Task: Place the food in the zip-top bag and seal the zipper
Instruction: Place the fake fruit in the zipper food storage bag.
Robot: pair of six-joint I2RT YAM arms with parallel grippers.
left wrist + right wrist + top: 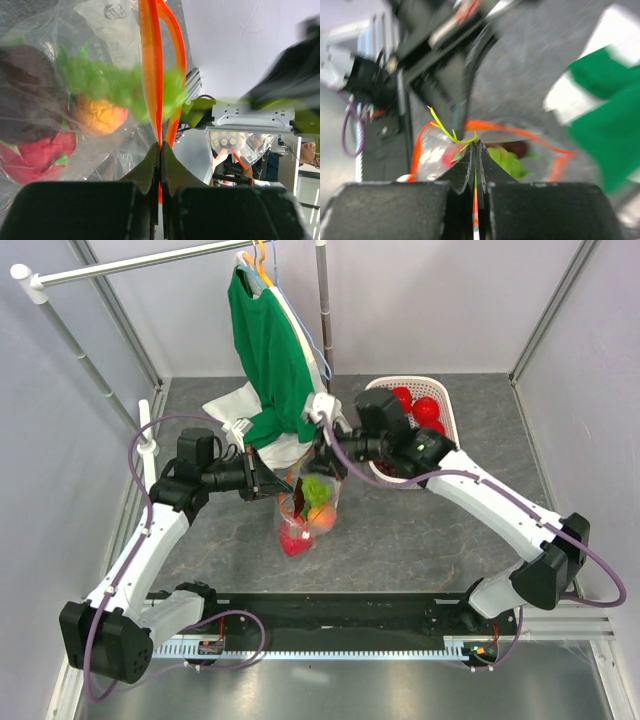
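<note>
The left gripper (283,483) is pinched tight on the zipper (150,75). In the left wrist view its fingertips (147,170) meet with only the orange strip between them. Beyond the tips the strip splits into two tracks that bow apart, so the mouth is open there. Left of the strip in that view, seen through the clear bag (107,30), are a red dragon fruit (40,155), a dark fruit (25,105), an orange fruit (97,115) and blurred green grapes (110,82).

From above, the bag sits between the two grippers near the middle of the table (420,530). Its mouth points to the far side and the food is bunched toward its near end, with green farthest, orange beside it and red nearest. Whether the bag's bottom rests on the table I cannot tell.

The right gripper (322,462) grips the grapes' stem just right of the left one. Its wrist view shows the jaws closed on the thin green stem (440,124), with its end poking out at the tips. Past the tips the orange tracks loop open, with grapes inside.

Behind the grippers a green shirt (270,350) hangs from a rail (130,264) above a white cloth (235,405). To the right a white basket (452,420) holds red fruits (425,410), just behind the right arm's wrist.
</note>
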